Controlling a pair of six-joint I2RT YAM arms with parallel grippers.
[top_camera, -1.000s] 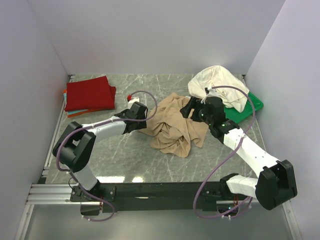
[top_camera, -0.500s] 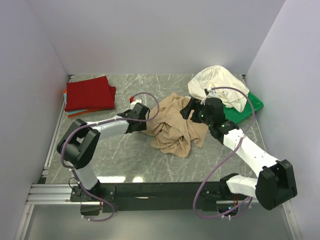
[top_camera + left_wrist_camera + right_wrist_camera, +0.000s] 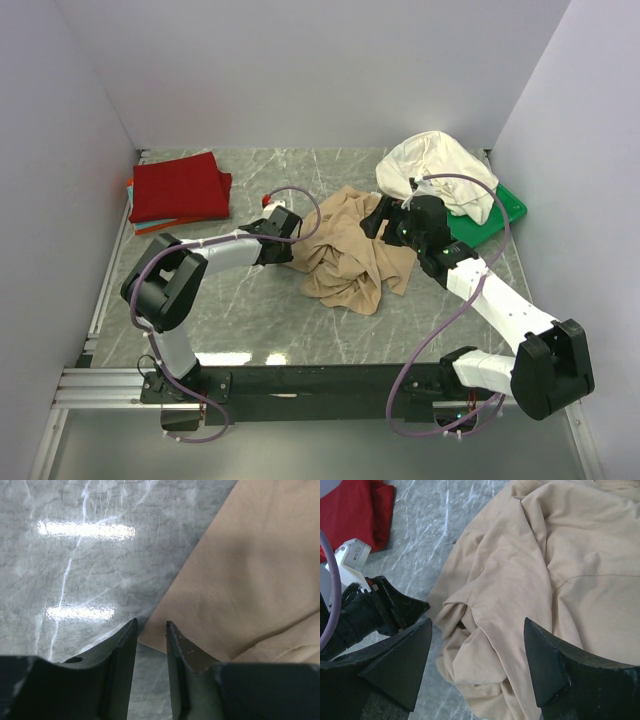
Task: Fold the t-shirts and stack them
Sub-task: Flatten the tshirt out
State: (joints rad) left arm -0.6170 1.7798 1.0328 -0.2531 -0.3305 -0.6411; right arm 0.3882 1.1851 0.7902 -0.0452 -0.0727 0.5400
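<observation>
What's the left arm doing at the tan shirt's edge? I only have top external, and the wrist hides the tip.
Observer: In the left wrist view, the left jaws stand narrowly apart with a corner of the tan shirt lying in the gap, flat on the table.
Operator: Pinched?
Observer: Not that I can see. Bare table shows between the tips just beyond that corner.
Operator: And the right arm?
Observer: In the right wrist view, the right jaws are wide apart above the shirt's wrinkled folds, gripping nothing.
</observation>
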